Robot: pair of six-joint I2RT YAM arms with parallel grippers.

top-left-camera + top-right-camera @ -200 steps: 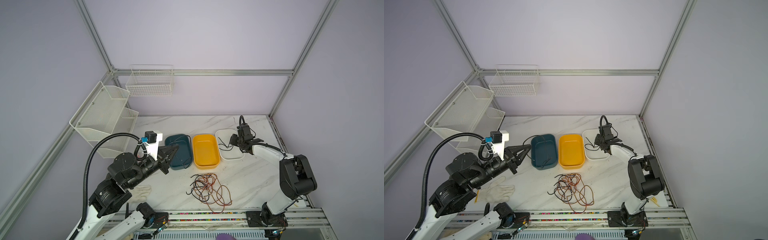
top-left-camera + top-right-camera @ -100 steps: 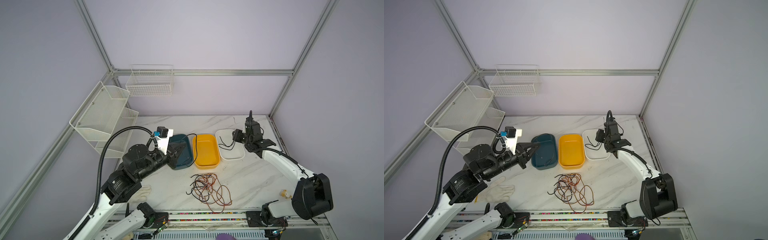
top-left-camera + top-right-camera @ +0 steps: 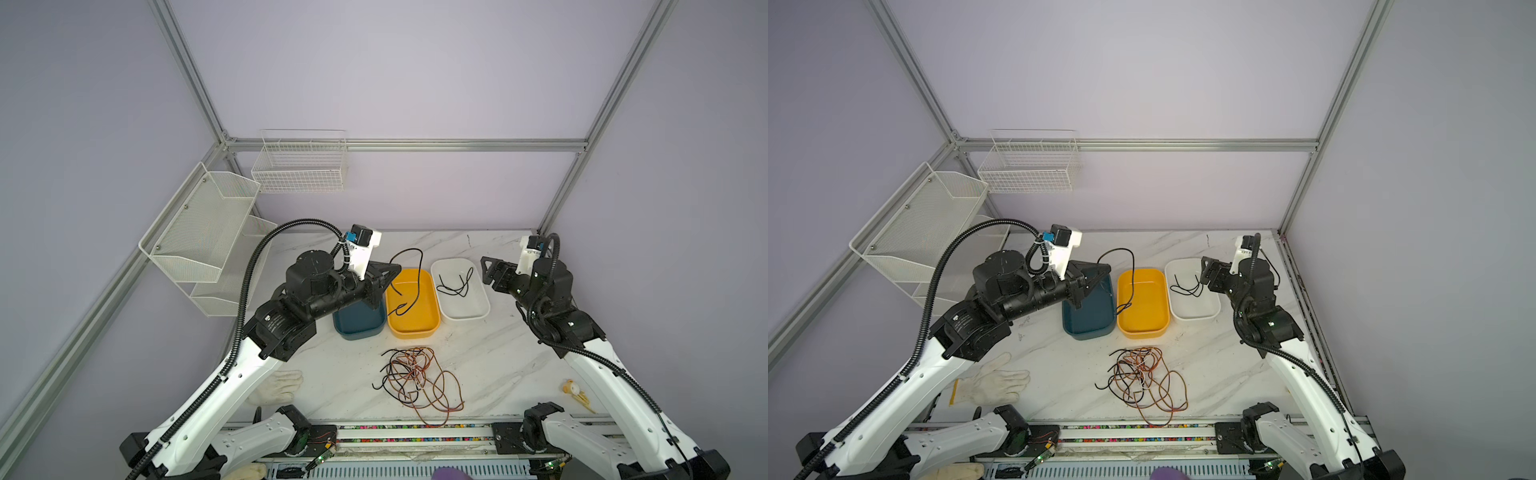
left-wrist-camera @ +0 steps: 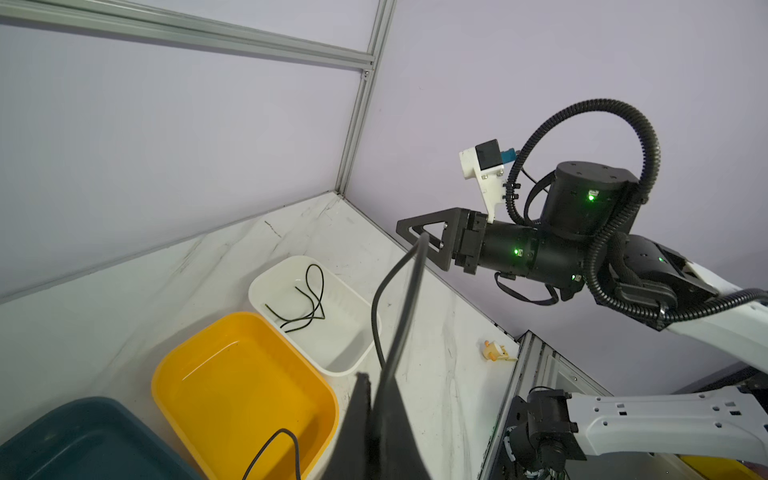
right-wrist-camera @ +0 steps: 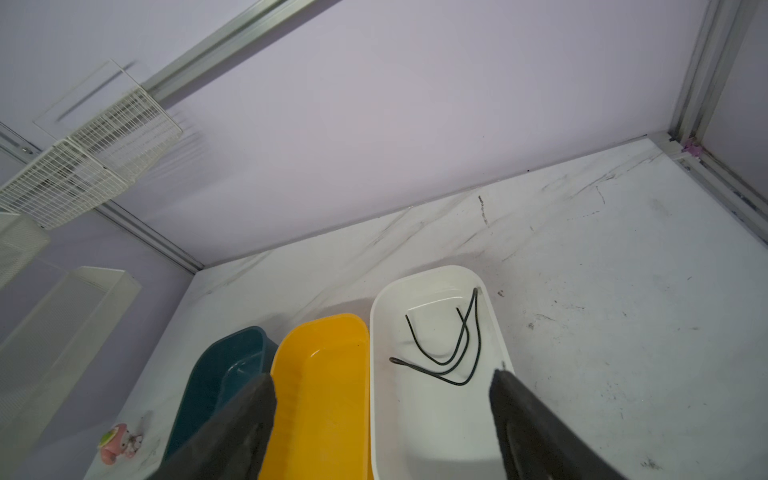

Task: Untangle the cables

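A tangle of black, orange-brown and white cables (image 3: 415,374) (image 3: 1142,378) lies on the marble table near its front edge. My left gripper (image 3: 395,272) (image 3: 1106,270) (image 4: 376,380) is shut on one black cable (image 3: 420,274) (image 3: 1133,282) (image 4: 399,316). That cable arcs up from the jaws and hangs down into the yellow bin (image 3: 413,330) (image 3: 1142,330). Another black cable (image 3: 455,286) (image 3: 1187,286) (image 5: 457,353) lies in the white bin (image 3: 461,318) (image 5: 378,415). My right gripper (image 3: 487,272) (image 3: 1204,270) (image 5: 382,378) hovers open by the white bin's right side, holding nothing.
A dark blue bin (image 3: 357,332) (image 3: 1088,332) stands left of the yellow one, partly under my left arm. A white glove (image 3: 992,384) lies at the front left. A small toy (image 3: 575,390) sits at the right edge. Wire baskets (image 3: 299,166) hang on the back and left walls.
My left gripper carried its black cable rightward, from the blue bin to over the yellow one. My right gripper opened and drew back, leaving a black cable in the white bin.
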